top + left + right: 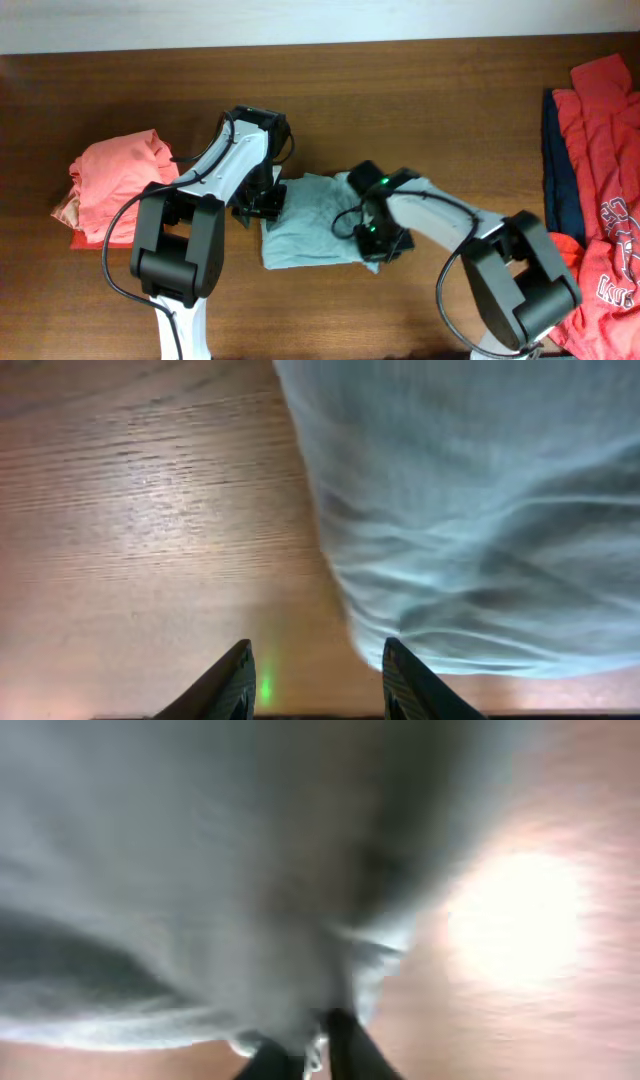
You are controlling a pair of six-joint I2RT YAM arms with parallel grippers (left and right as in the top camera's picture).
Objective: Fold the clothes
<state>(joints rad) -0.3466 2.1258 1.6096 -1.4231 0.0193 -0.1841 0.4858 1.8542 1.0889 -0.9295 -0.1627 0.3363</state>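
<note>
The folded grey-blue T-shirt (310, 225) lies long side left to right on the surface (450, 100), left claw (320, 685) open beside it, right claw (315, 1045) pinching its edge.

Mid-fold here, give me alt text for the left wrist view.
The left gripper hangs open over the wooden table, its two dark fingertips at the bottom edge with nothing between them. The wrinkled pale grey-blue T-shirt fills the upper right, its edge running down toward the right-hand fingertip.
</note>
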